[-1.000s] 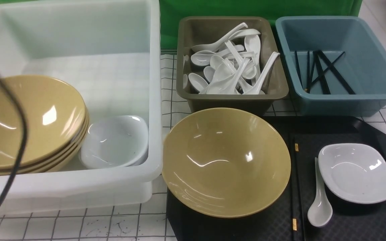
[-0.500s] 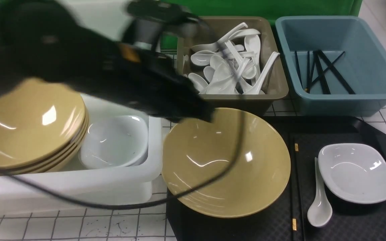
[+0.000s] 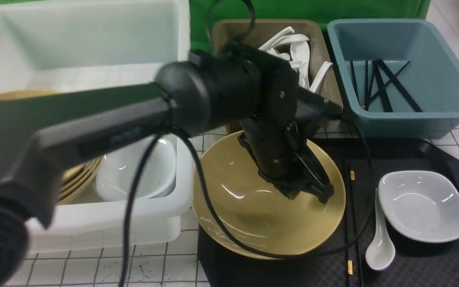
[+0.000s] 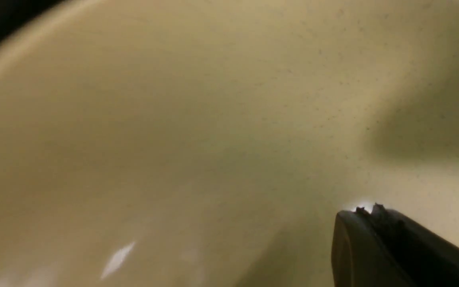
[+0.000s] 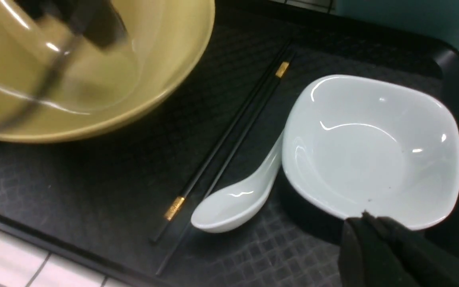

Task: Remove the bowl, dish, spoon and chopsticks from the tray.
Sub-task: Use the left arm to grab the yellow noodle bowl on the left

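Nothing has left the tray (image 3: 412, 265) yet, so the whole task is still to do. The bowl (image 3: 249, 215) stands at the left end of the tray, with its rim reaching out over the tray's edge toward the white crate (image 3: 94, 40). The chopsticks (image 3: 351, 223) lie side by side just to the right of the bowl. The spoon (image 3: 380, 247) lies beside them and the dish (image 3: 424, 205) is on the right part, with the spoon's handle close against its rim.

The left hand (image 3: 320, 194) hangs inside the bowl near its right wall. Its fingers are pressed together and hold nothing. The left wrist view is very close and soft, so I cannot say for sure whether the tips touch the glaze or only hover above it. The right hand (image 5: 367, 217) is closed too and empty, and it is held well above and away from the dish.

I judge the bowl is the first thing to be taken, probably to the stack of similar bowls (image 3: 79, 175) in the crate. After that the dish, the spoon and the chopsticks remain. The olive bin (image 3: 229, 40) with spoons and the blue bin (image 3: 432, 99) with chopsticks, both behind the tray on the surface, look like the places for the last two.
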`<action>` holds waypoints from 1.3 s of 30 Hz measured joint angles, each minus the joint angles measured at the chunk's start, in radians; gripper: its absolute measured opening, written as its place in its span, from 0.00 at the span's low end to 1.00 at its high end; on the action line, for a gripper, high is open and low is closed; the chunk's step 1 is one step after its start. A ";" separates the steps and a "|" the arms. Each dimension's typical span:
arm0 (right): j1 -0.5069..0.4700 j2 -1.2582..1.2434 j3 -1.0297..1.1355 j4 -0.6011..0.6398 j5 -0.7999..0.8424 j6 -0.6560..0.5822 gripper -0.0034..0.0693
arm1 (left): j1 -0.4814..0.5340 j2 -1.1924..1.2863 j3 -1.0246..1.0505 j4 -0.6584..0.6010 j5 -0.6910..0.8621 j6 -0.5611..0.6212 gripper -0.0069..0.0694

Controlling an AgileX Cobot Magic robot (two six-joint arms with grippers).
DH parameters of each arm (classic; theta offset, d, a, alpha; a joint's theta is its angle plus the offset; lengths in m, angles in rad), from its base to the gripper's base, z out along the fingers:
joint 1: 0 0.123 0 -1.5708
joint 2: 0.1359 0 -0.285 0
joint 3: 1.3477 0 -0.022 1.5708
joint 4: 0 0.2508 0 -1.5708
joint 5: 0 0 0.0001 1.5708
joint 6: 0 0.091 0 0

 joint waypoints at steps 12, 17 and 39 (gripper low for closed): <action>0.000 0.001 0.000 0.001 -0.009 0.000 0.10 | -0.065 0.053 -0.010 -0.416 -0.035 0.262 0.08; 0.000 0.001 0.000 0.001 -0.008 0.000 0.10 | -0.038 0.028 -0.101 -0.341 0.035 0.253 0.10; 0.000 0.001 0.001 0.001 -0.016 0.001 0.11 | 0.061 0.152 -0.248 0.225 0.217 -0.017 0.81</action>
